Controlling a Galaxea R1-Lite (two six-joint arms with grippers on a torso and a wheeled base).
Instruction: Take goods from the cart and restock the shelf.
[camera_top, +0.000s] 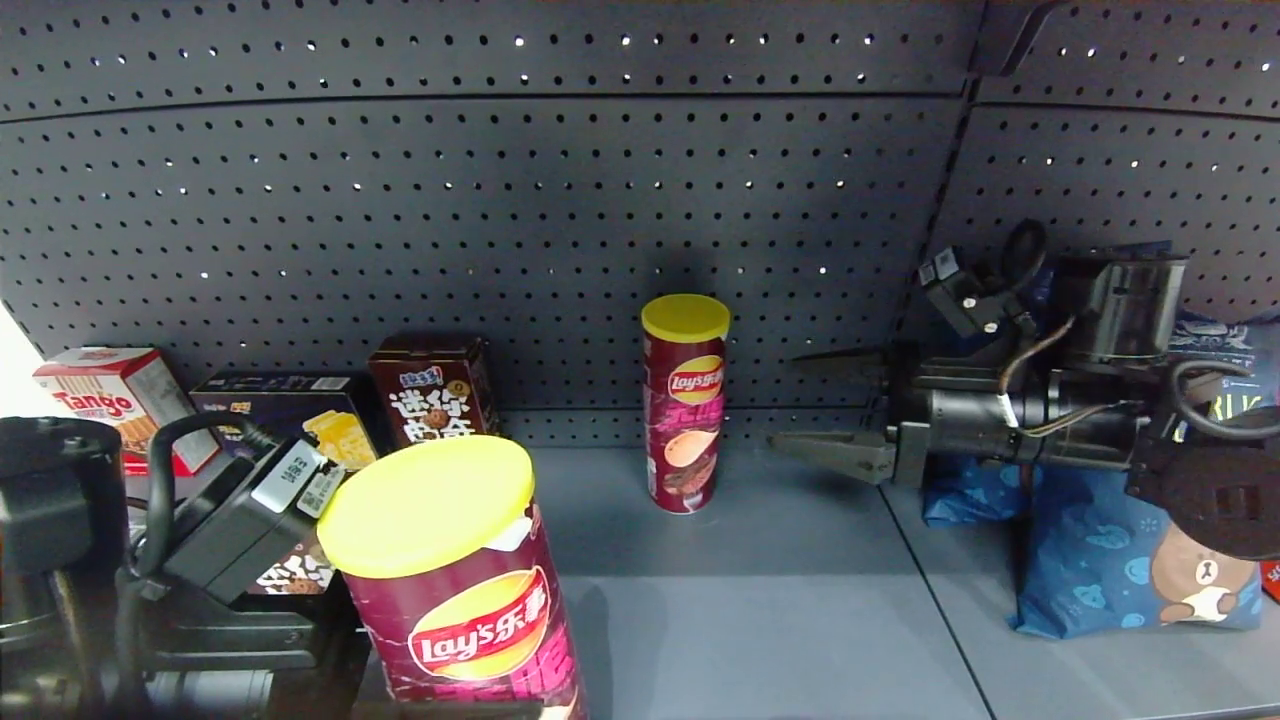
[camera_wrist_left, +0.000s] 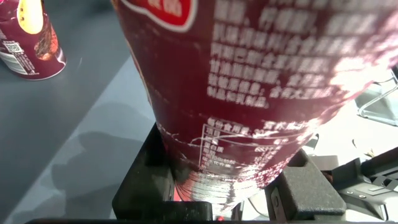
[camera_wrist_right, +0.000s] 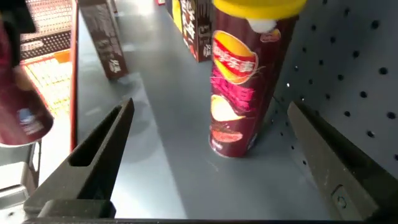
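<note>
A dark red chips can with a yellow lid (camera_top: 685, 400) stands upright on the grey shelf (camera_top: 800, 600), close to the pegboard back. My right gripper (camera_top: 835, 405) hovers just to its right, open and empty; in the right wrist view this can (camera_wrist_right: 239, 81) stands just beyond the spread fingers (camera_wrist_right: 93, 162). A second chips can (camera_top: 450, 580) is upright at the lower left, over the shelf's front edge. My left gripper (camera_wrist_left: 224, 193) is shut on its lower part (camera_wrist_left: 249, 93).
Four snack boxes stand at the shelf's left: a red and white one (camera_top: 110, 400), a dark one (camera_top: 290, 410) and two brown ones (camera_top: 430, 390). Blue bags (camera_top: 1130, 560) lie under and behind my right arm. Open shelf floor lies between the two cans.
</note>
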